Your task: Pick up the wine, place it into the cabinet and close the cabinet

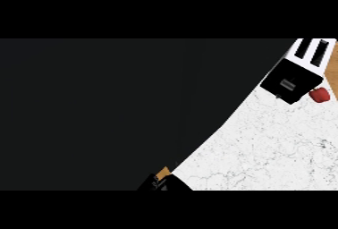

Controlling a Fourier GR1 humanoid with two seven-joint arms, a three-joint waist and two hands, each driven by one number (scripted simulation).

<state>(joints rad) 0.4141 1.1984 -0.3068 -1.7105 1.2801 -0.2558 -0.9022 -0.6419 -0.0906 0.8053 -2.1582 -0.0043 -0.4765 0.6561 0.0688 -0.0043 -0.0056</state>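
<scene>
No wine bottle shows in the head view. A large flat dark panel (112,112) fills the left and middle of the picture and hides whatever lies behind it; I cannot tell if it is the cabinet's door. At the lower edge, by the panel's slanted border, a small black part of what looks like my left hand (158,183) shows, with a small tan patch (164,170) right above it. My right hand does not show.
White marbled counter top (277,152) shows at the right. At the top right stands a black and white toaster (297,74) with a small red object (319,95) beside it. A strip of wood (332,62) runs along the right edge.
</scene>
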